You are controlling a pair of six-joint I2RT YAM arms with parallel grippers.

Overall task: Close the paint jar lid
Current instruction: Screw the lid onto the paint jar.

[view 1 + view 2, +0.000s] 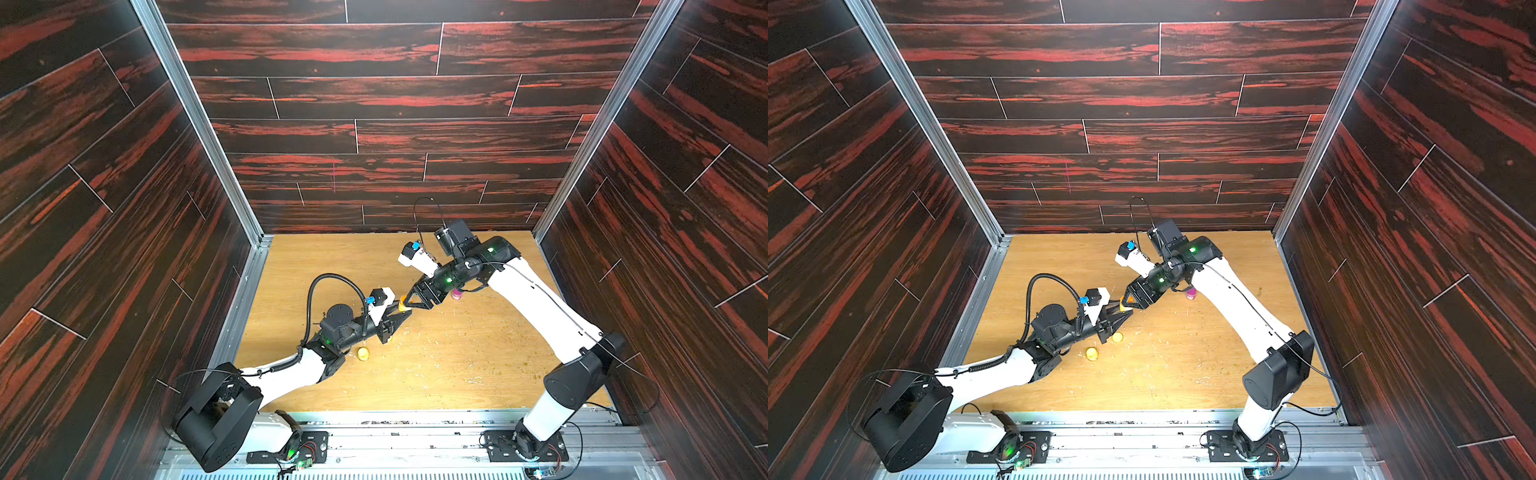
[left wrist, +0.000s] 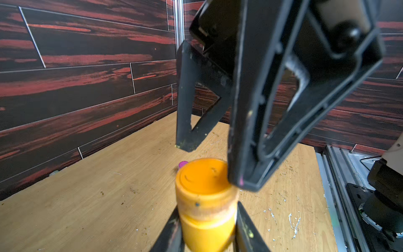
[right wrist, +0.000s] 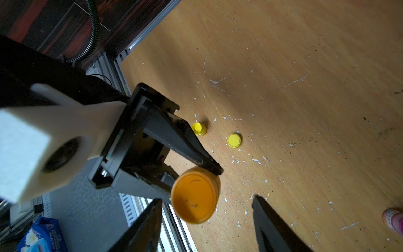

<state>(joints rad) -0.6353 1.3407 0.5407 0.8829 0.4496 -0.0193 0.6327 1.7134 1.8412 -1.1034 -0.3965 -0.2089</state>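
Observation:
An orange paint jar (image 2: 207,231) is held above the table, with my left gripper (image 2: 208,229) shut on its body. Its orange lid (image 2: 202,181) sits on top of the jar. In both top views the jar (image 1: 402,303) (image 1: 1123,304) shows between the two gripper tips at mid-table. My right gripper (image 3: 208,198) is open, with one finger on each side of the lid (image 3: 194,196). One right fingertip (image 2: 244,174) is close against the lid's rim, while the other (image 2: 185,139) stands well away from it. I cannot tell whether the lid is fully seated.
On the wooden table (image 1: 457,374), below the left arm, lie a small open yellow jar (image 3: 199,128) and a loose yellow lid (image 3: 234,140). A pink jar (image 1: 456,295) stands under the right arm. Dark panelled walls enclose the table.

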